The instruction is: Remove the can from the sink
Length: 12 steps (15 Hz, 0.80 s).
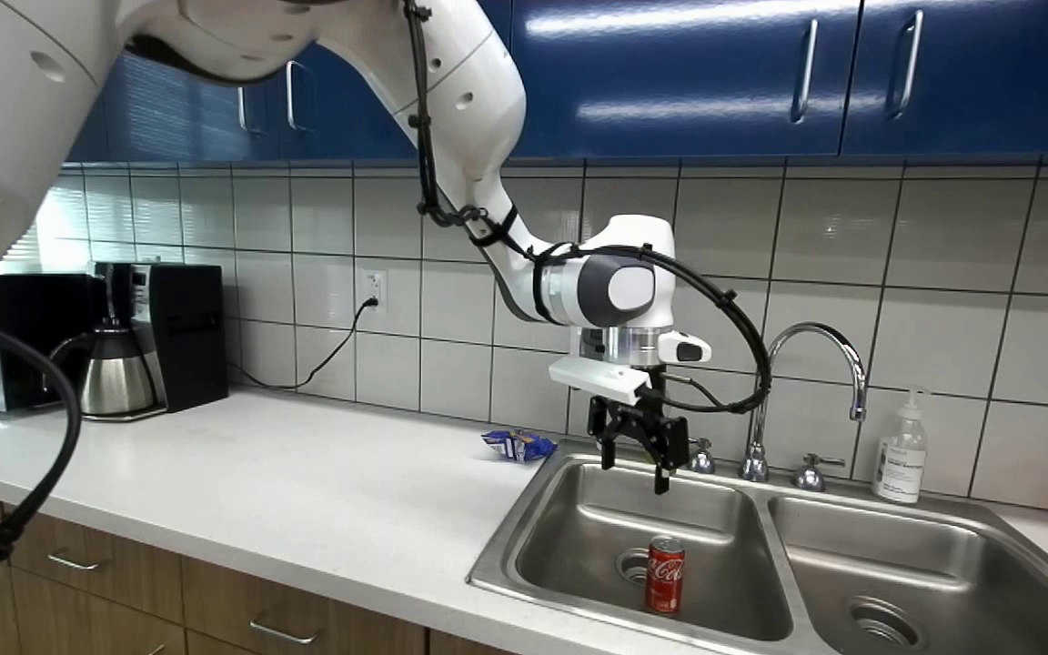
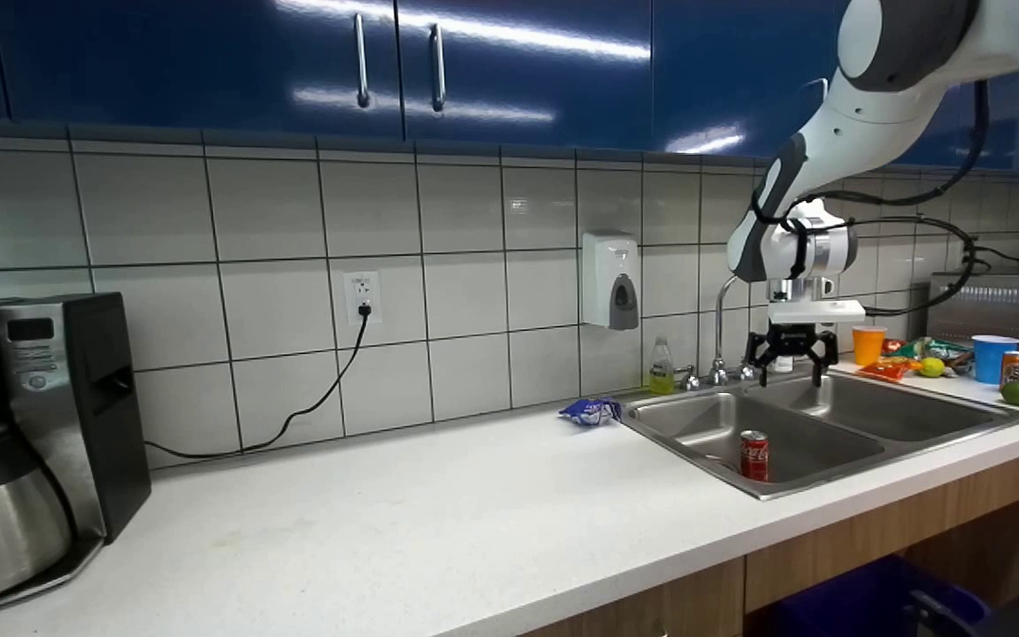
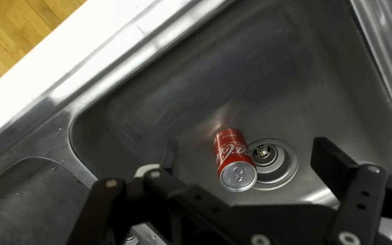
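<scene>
The red can (image 1: 665, 582) with a silvery top stands upright in a basin of the stainless steel double sink (image 1: 524, 518), beside the drain. It shows in both exterior views (image 2: 754, 458) and in the wrist view (image 3: 229, 146), where its top faces the camera. My gripper (image 1: 635, 471) is open and empty, pointing down above the sink near its back edge, higher than the can and apart from it. In the wrist view the fingers (image 3: 245, 149) stand wide to either side, with the can seen between them, below and nearer the left finger. The can is unobstructed.
The chrome gooseneck faucet (image 1: 756, 437) rises behind the sink, close to the gripper. A soap bottle (image 1: 901, 455) stands at the back. A blue snack bag (image 2: 592, 411) lies on the counter beside the sink. Cups (image 2: 996, 358), another can and snacks stand beyond the sink.
</scene>
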{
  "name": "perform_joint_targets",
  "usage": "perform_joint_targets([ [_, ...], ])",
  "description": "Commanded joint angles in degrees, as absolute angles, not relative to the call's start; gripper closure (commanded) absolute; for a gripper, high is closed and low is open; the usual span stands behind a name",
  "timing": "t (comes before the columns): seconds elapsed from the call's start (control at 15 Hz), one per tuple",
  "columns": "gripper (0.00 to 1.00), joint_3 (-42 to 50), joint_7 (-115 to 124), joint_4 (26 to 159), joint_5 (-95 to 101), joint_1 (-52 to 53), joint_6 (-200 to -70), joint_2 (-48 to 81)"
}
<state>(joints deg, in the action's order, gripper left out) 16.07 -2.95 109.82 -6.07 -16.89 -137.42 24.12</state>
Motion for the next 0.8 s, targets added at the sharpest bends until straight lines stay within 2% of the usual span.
perform_joint_targets([
  [0.0,0.0,13.88,-3.71,100.83,-7.28,-19.86,-138.13,32.32],
  [0.73,0.0,11.26,-1.64,85.39,-6.26,-20.26,-139.69,48.29],
])
